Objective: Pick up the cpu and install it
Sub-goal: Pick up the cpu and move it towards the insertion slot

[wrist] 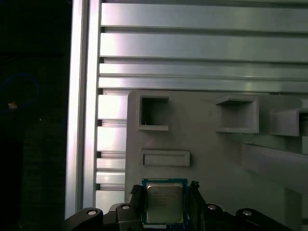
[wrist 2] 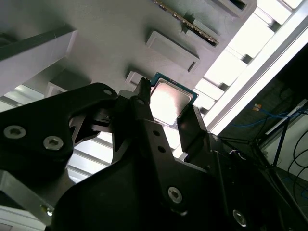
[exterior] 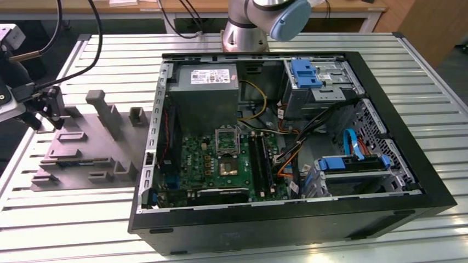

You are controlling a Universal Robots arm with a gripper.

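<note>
— Over the tray, at the exterior view's left, the fingers hang well apart from the open case and its socket. Risky carry?
— Yes, it goes over the case wall (a knock there could shake the chip loose).
— Second wrist view?
— The cpu sits between the fingers, which look closed on two opposite edges. They are thin edges, so a slip or tilt seems possible.
— First wrist view?
— Same grip: cpu, fingers flanking it, tray behind, desk beyond. If it twists in that pinch, it would meet the socket skewed.
</note>
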